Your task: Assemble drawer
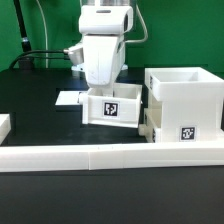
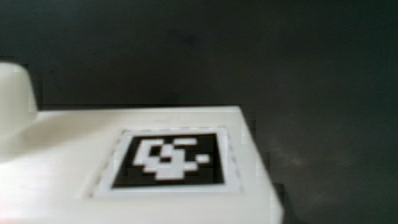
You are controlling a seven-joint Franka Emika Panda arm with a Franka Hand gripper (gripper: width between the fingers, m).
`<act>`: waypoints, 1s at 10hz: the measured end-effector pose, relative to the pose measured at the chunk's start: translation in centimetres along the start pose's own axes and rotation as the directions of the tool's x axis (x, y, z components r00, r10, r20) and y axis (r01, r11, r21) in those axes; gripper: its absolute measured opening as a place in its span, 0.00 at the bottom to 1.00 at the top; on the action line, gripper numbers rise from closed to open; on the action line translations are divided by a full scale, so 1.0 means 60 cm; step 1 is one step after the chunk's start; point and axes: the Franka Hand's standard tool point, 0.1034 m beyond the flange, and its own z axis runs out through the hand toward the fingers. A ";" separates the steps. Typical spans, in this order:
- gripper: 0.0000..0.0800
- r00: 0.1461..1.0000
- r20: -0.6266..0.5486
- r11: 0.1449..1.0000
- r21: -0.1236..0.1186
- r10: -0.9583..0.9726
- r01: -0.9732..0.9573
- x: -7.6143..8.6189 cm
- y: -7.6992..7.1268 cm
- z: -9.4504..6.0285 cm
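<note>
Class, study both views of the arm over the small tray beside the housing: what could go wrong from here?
1. The gripper sits low over the tray, fingers hidden, so its hold cannot be checked; a weak grip might drop the tray.
2. The tray lies close to the housing; a skewed approach might bump the wall instead of entering.
3. The rail runs just in front; a low sweep might catch it.

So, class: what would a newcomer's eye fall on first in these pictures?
The white gripper holds a small tagged tray mid-table. At the exterior view's right stands the large cube-like housing, open-topped. A long white border rail crosses the foreground.
</note>
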 end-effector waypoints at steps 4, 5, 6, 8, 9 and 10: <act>0.05 0.999 -0.004 0.999 -0.001 -0.032 0.032 0.009 0.000 -0.001; 0.05 0.999 -0.005 0.999 0.001 -0.039 0.039 0.010 -0.001 0.001; 0.05 0.998 -0.010 0.998 0.008 -0.059 0.059 0.004 -0.001 0.007; 0.05 0.998 -0.010 0.998 0.010 -0.054 0.054 0.003 -0.002 0.008; 0.05 0.998 -0.010 0.998 0.011 -0.055 0.055 0.003 -0.003 0.009; 0.05 0.998 -0.010 0.998 0.015 -0.065 0.065 0.010 -0.007 0.012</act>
